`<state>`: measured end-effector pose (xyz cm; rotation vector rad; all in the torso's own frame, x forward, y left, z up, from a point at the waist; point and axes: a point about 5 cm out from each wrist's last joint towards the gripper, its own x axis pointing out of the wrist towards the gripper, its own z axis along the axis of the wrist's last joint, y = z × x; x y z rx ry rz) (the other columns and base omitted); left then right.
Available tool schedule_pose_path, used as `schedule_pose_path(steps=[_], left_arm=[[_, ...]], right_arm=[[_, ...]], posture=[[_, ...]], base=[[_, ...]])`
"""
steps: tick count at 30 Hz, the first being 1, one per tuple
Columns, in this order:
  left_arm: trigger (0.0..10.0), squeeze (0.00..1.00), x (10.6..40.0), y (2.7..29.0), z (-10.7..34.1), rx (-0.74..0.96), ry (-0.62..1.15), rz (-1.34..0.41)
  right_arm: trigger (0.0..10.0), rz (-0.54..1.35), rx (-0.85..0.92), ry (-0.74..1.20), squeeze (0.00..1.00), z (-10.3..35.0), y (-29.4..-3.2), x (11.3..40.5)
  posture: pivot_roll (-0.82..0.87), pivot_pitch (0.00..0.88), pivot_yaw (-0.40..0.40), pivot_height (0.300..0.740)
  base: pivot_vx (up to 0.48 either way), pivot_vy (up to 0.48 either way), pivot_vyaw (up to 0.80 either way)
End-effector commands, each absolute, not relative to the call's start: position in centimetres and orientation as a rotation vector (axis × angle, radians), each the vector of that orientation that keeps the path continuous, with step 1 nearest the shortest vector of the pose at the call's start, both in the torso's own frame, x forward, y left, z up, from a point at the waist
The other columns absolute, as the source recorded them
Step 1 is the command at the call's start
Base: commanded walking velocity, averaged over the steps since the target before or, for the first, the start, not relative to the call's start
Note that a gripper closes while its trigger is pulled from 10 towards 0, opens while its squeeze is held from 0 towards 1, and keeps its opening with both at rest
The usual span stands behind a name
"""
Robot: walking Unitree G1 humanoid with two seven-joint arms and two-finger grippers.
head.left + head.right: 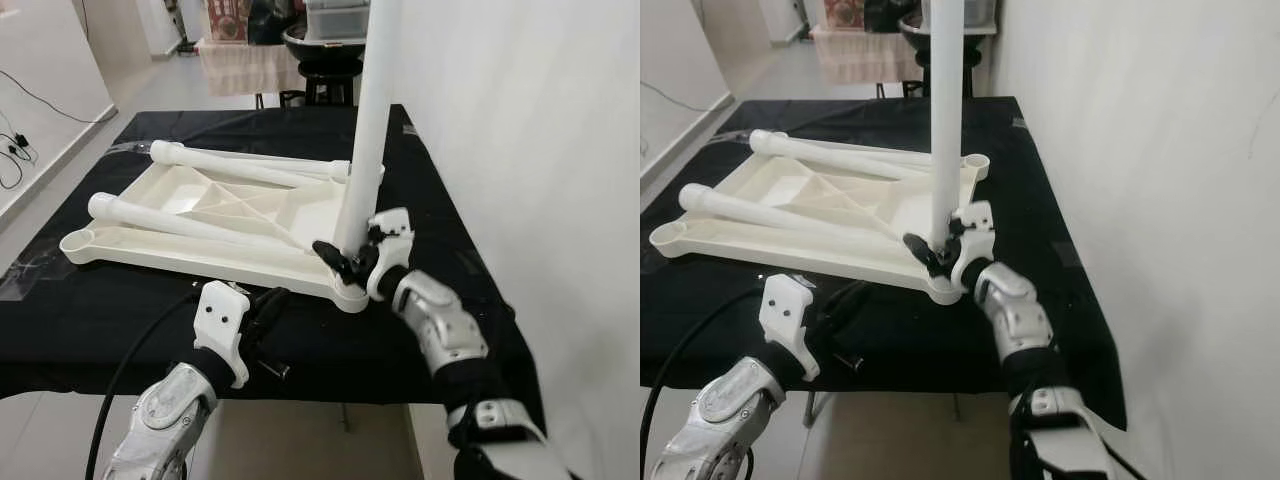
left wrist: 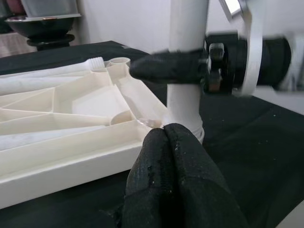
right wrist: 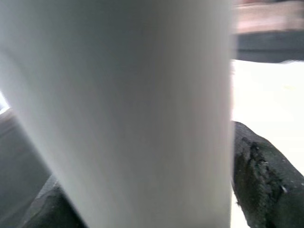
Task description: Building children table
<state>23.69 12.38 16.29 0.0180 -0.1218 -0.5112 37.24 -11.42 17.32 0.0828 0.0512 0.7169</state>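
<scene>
White upright leg clamped by right gripper on tabletop.

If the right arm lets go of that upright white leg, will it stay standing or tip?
The upright leg is tall and narrow, so it probably tips unless fully seated in the tabletop corner. It looks like stiff, light, smooth plastic. The right gripper jaws clamp its base.

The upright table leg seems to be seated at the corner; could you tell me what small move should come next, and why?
Probably twist the upright leg further into its corner socket. The right tool grips it just above the upturned tabletop, and threads show at its base in the left wrist view. The left tool, shut, rests near that corner, and three legs lie loose on the tabletop.
</scene>
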Motion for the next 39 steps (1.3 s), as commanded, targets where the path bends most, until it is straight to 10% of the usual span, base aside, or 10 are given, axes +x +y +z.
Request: schedule_pose_path(steps=[1, 11, 12, 23, 31, 39], left_arm=[[10.0, 0.00, 23.7, 12.4, 16.0, 0.027, -0.111, -0.507], [10.0, 0.00, 23.7, 12.5, 16.1, 0.026, -0.118, -0.493], [10.0, 0.00, 23.7, 12.5, 16.2, 0.026, -0.119, -0.491], [10.0, 0.00, 23.7, 12.3, 16.1, 0.021, -0.118, -0.497], [10.0, 0.00, 23.4, 12.9, 16.1, 0.026, -0.110, -0.493], [10.0, 0.00, 23.3, 12.3, 15.8, 0.021, -0.098, -0.515]], right_arm=[[10.0, 0.843, 0.070, 0.033, 0.00, 18.3, -10.9, 37.5], [10.0, 1.030, -0.030, 0.070, 0.00, 19.9, -11.9, 38.4], [0.0, 1.037, -0.015, 0.066, 0.00, 20.2, -12.0, 38.6], [0.0, 1.086, 0.017, 0.071, 0.00, 19.8, -13.3, 38.3], [0.0, 0.325, 0.070, 0.223, 0.00, 11.6, -11.8, 34.8], [0.0, 0.357, -0.007, 0.206, 0.00, 12.3, -10.8, 35.3]], posture=[[0.08, 0.051, -0.031, 0.740], [0.09, 0.051, -0.043, 0.740], [0.09, 0.053, -0.044, 0.740], [0.08, 0.058, -0.043, 0.740], [0.06, 0.092, -0.030, 0.740], [0.06, 0.085, -0.042, 0.740]], base=[[0.000, 0.000, 0.00], [0.000, 0.000, 0.00], [0.000, 0.000, 0.00], [0.000, 0.000, 0.00], [0.000, 0.000, 0.00], [0.000, 0.000, 0.00]])
